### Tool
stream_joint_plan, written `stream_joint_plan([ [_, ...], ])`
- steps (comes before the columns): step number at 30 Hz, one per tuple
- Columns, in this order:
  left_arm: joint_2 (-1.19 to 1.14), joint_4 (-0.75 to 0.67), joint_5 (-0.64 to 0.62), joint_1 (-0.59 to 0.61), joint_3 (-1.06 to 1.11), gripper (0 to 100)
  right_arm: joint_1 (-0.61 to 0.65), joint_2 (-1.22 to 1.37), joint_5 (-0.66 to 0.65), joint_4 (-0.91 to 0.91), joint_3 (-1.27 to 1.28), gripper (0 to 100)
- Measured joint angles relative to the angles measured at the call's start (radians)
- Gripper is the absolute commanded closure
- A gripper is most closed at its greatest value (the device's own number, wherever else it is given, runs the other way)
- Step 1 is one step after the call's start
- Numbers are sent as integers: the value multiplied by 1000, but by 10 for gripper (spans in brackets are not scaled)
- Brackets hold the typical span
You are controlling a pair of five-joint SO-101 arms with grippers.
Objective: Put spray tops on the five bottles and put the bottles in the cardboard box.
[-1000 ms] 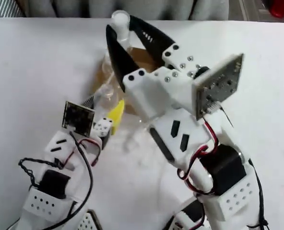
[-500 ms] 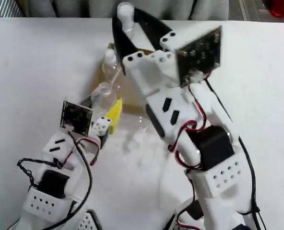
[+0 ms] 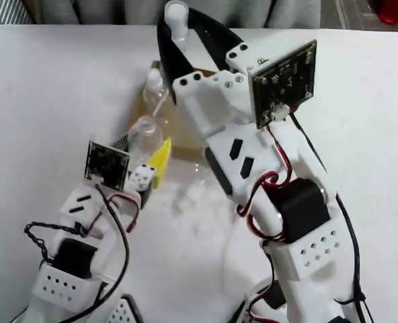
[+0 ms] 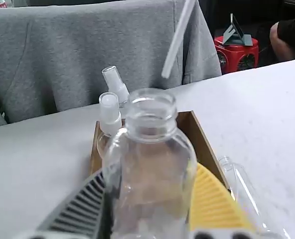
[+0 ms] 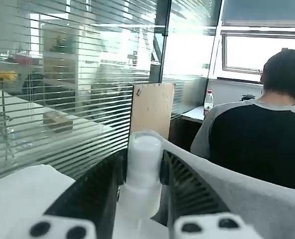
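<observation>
My left gripper (image 3: 145, 147) is shut on an upright clear bottle (image 4: 148, 169) with an open neck, held between its grey and yellow fingers just in front of the cardboard box (image 4: 191, 125). Two bottles with spray tops (image 4: 109, 107) stand in the box. My right gripper (image 3: 178, 30) is shut on a white spray top (image 5: 143, 162), high over the box's far side. The top's dip tube (image 4: 178, 37) hangs slanted above the open bottle, apart from it.
Another clear bottle (image 4: 241, 178) lies on the white table (image 3: 51, 87) beside the box and close to the held bottle. The right arm's body (image 3: 253, 168) covers much of the box from above. A grey cloth (image 4: 63, 55) hangs behind the table's far edge.
My right arm has swung its gripper and spray top toward the table's far edge, with its wrist turning; most of this happened in the first half second. The left arm has kept still.
</observation>
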State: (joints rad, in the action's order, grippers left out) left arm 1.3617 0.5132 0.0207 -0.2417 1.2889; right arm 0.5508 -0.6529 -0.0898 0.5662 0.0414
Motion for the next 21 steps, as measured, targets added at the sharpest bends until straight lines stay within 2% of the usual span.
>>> stream_joint_plan([
  [7, 0, 0, 0, 2, 0, 980, 52, 0, 0, -9, 14, 983],
  [17, 0, 0, 0, 2, 0, 980, 61, 0, 2, -15, 198, 983],
  [21, 0, 0, 0, 2, 2, 980, 68, 0, 77, -15, 247, 983],
])
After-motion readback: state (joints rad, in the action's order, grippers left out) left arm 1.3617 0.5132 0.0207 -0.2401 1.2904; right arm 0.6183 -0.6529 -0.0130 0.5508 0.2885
